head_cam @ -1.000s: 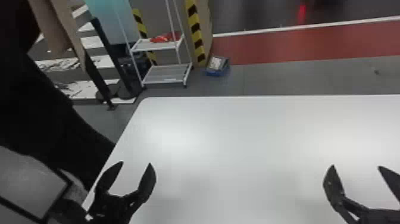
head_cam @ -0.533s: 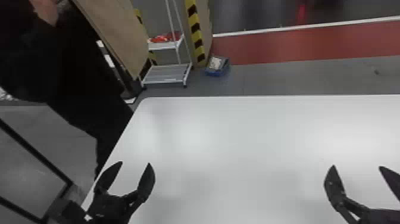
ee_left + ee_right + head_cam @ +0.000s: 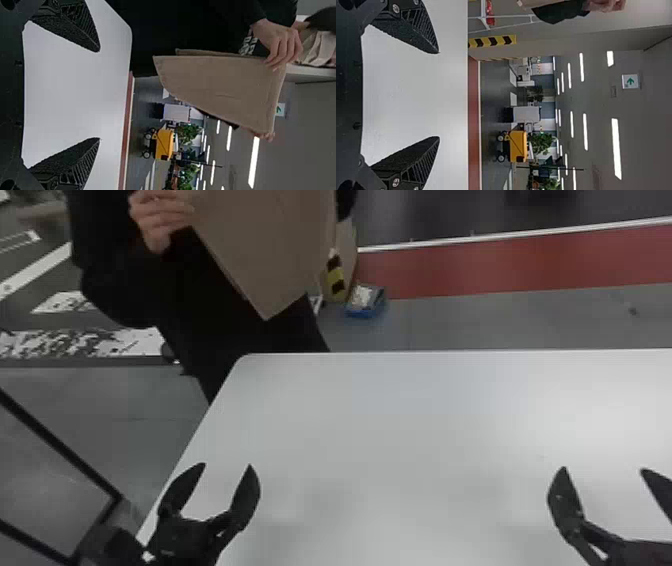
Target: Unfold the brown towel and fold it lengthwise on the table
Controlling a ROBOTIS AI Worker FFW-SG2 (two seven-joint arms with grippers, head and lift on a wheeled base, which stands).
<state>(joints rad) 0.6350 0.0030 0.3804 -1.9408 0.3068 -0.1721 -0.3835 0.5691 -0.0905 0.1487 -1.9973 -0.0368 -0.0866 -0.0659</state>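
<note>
Gripper on the left [image 3: 227,465]: spreading its two black fingers wide apart, released, and hanging over the table near its left edge.
Gripper on the right [image 3: 603,469]: also released, its fingers standing well apart above the table, farther toward the right.
White table [image 3: 400,415]: lying under both, its rounded far left corner pointing toward the person.
Person [image 3: 225,340]: standing in black clothing just beyond that corner.
One hand [image 3: 279,41]: grasping the towel by its upper part, the fingers curling over the cloth.
Other hand [image 3: 263,135]: holding the same upper edge at the opposite side.
Brown towel [image 3: 270,245]: hanging in the air from the person's hands, beyond the table's far left part and apart from both grippers; one lower corner is pointing down in front of the person's dark clothing, and a second layer is showing behind the front one in the left wrist view.
Blue container [image 3: 366,310]: sitting on the floor behind the table, with something pale in it.
Yellow and black stripes [image 3: 336,277]: running up just beside the container.
Red floor band [image 3: 500,262]: stretching across behind the table, beyond a strip of grey floor.
Yellow wheeled machine [image 3: 518,146]: standing farther back in the room.
Green sign [image 3: 630,81]: hanging high up.
</note>
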